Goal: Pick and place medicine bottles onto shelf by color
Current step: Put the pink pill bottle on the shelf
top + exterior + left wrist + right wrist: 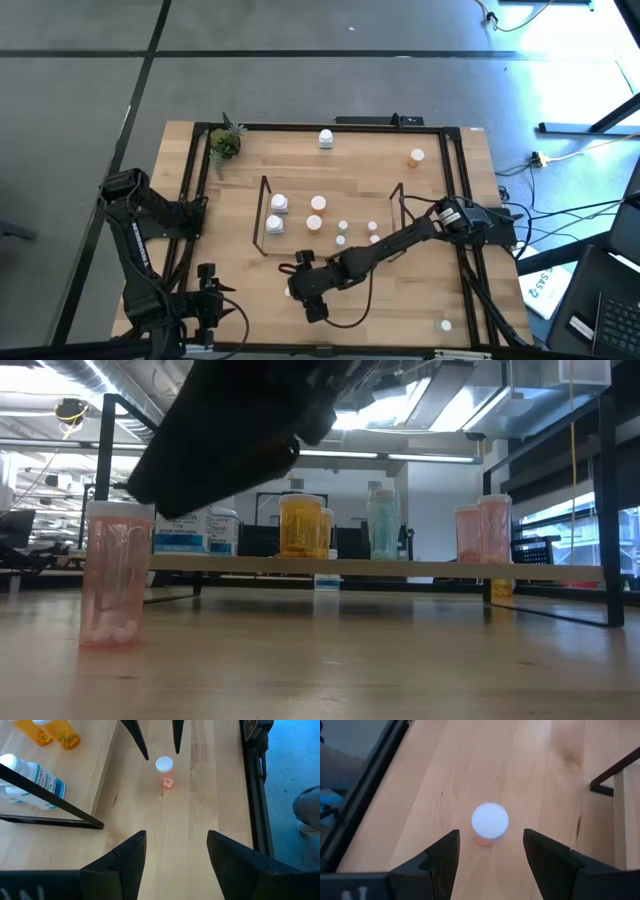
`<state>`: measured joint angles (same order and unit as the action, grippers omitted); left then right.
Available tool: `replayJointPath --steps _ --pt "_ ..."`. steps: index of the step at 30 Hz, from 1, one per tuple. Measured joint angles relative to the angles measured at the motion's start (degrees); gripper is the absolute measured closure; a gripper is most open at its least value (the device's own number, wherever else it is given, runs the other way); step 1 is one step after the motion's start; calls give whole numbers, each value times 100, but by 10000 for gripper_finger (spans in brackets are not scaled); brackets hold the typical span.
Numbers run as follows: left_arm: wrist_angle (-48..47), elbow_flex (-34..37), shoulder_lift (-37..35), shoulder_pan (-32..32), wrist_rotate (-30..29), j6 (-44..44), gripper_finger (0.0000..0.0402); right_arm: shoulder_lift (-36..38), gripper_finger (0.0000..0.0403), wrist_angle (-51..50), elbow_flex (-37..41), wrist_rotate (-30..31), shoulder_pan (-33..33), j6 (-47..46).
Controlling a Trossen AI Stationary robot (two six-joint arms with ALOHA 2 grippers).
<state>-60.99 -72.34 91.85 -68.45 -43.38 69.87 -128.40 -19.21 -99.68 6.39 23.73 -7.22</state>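
Near the worktop's front edge, tool state: I see the right tool [490,852] spread wide and empty above a pink bottle [490,823], one finger to each side, neither touching it.
Target look: my right wrist view shows a round white cap with a thin pink rim of body below; upright on bare wood.
Target place: on the worktop [400,300] in front of the shelf [333,215], apart from it, left of centre.
Left tool: my left tool [175,852] waits at the front left corner, fingers parted, nothing between them.
Left wrist only: it shows me the pink bottle [165,771] from the side, small pink pieces at its base, the right tool's fingertips [140,742] hanging over it.
Low view only: the translucent pink body [117,572] stands under the dark arm; on the shelf behind I see white, orange, teal and pink bottles in a row.
High view only: an orange bottle [416,156], a white bottle [326,138] and a potted plant [225,144] stand beyond the shelf.
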Motion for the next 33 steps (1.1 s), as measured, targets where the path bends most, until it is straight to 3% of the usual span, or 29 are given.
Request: replayJointPath --steps 24,33 --pt "20 0 0 0 0 15 198 -420 183 681 0 -28 -44 162" --pt "20 0 -2 2 0 15 198 -422 222 742 0 44 -48 22"
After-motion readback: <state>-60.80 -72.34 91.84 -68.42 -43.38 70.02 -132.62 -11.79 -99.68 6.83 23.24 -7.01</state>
